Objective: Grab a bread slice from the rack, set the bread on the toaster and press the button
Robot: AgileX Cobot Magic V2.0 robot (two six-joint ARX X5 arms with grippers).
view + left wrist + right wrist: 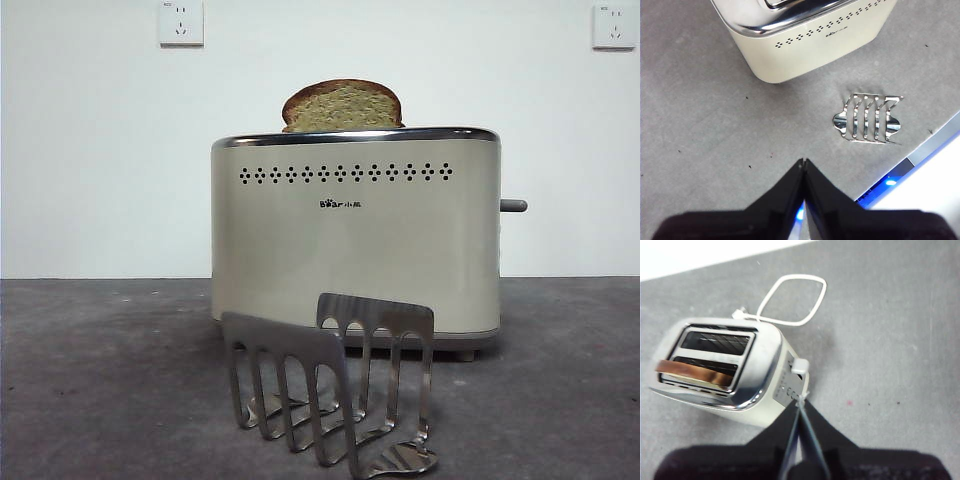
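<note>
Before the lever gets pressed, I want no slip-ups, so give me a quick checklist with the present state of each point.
1. Slice of bread stands in a toaster slot, top above the rim: ok.
2. Rack holds no bread, stands in front of the toaster: ok.
3. Button not yet pushed down: it sticks out level on the narrow side; its travel, cannot tell.
4. Right claw shut, tips just beside the button: ok.
5. Left claw shut, away from toaster and rack: ok.
6. Power cord lies looped behind the toaster; whether plugged in, cannot tell.
</note>
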